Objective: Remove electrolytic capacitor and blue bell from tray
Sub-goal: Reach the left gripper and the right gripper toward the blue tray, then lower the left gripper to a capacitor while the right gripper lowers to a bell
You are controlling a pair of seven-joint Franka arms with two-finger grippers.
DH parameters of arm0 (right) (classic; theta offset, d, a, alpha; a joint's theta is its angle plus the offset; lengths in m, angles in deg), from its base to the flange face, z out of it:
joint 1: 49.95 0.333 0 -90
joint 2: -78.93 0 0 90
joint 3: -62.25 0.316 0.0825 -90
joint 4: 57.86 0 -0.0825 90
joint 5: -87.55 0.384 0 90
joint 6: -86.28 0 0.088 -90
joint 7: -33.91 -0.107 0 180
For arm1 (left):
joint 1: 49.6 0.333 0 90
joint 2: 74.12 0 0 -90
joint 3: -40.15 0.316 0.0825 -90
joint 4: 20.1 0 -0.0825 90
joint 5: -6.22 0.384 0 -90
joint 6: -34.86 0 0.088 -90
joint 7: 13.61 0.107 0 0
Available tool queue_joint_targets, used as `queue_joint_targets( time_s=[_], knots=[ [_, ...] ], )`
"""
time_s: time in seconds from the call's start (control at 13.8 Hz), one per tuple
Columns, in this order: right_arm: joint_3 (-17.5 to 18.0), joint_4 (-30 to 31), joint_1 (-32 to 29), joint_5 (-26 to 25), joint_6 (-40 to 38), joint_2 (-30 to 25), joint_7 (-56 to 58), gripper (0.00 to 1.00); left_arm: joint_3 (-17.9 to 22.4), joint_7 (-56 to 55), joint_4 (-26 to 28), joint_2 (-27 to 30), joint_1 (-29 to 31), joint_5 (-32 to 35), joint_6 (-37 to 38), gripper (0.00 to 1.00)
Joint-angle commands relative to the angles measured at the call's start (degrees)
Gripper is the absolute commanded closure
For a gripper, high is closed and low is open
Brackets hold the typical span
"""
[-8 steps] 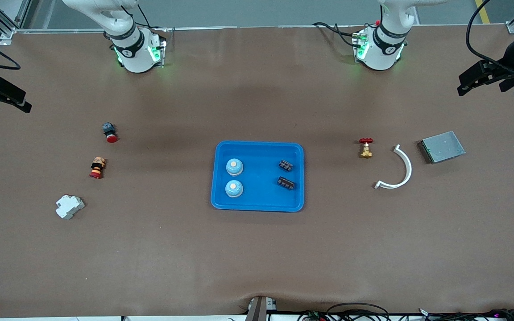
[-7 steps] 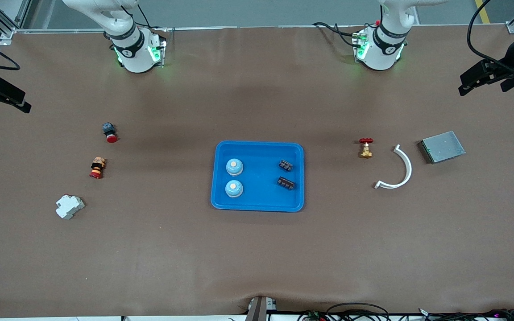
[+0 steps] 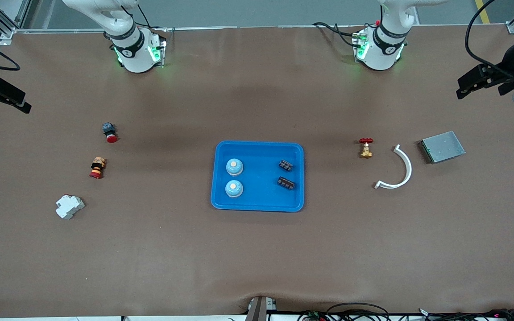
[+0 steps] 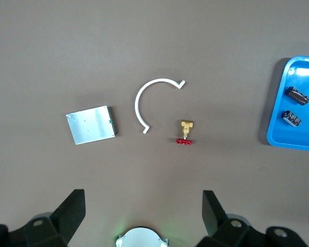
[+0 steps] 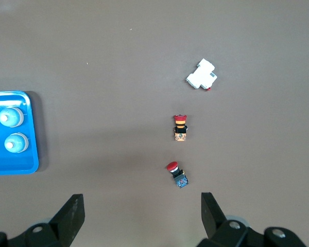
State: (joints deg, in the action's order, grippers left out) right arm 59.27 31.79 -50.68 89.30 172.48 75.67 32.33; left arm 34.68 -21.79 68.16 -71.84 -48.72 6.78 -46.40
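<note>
A blue tray (image 3: 259, 148) sits mid-table. In it are two light-blue bells (image 3: 234, 166) (image 3: 234, 188) and two black capacitors (image 3: 285, 165) (image 3: 286, 183). My left gripper (image 3: 466, 87) is up in the air at the left arm's end of the table, open and empty; its wrist view (image 4: 144, 206) shows the tray's edge (image 4: 278, 140) and both capacitors (image 4: 297, 95). My right gripper (image 3: 11, 104) is up at the right arm's end, open and empty; its wrist view (image 5: 142, 206) shows the tray (image 5: 35, 154) and bells (image 5: 10, 117).
Toward the left arm's end lie a red-handled brass valve (image 3: 365, 148), a white curved strip (image 3: 397, 171) and a grey metal plate (image 3: 442, 146). Toward the right arm's end lie two red push-buttons (image 3: 109, 132) (image 3: 97, 167) and a white breaker (image 3: 69, 206).
My left gripper has shifted slightly at its end of the table. Nothing on the table has moved.
</note>
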Motion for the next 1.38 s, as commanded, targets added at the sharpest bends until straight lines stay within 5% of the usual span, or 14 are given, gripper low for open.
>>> queue_joint_targets(
  time_s=[0.0, 0.36, 0.65, 1.01, 1.3],
  knots=[
    [0.6, 0.6, -1.0, 0.9, 0.1, -0.8, -0.8, 0.0, -0.5, -0.7, -2.7, -4.4, -0.6, -0.7, 0.8, 0.0],
    [0.8, 3.2, 0.6, 2.0, 1.3, -0.8, -5.3, 0.0, -6.3, -20.6, 4.4, -9.5, -1.4, -3.5, -6.3, 0.0],
    [0.8, 7.5, 11.9, 3.7, 9.3, 0.8, -23.6, 0.0, -12.1, -40.3, 5.1, -18.3, -4.7, -3.0, -16.8, 0.0],
    [0.7, 7.0, 25.3, 2.7, 19.9, 9.9, -44.6, 0.0, -12.2, -57.8, 5.1, -27.2, -13.7, -2.9, -30.6, 0.0],
    [0.7, 0.2, 32.9, -1.7, 20.9, 21.3, -58.4, 0.0, -11.9, -68.6, 5.1, -32.5, -19.2, -2.7, -38.4, 0.0]
  ],
)
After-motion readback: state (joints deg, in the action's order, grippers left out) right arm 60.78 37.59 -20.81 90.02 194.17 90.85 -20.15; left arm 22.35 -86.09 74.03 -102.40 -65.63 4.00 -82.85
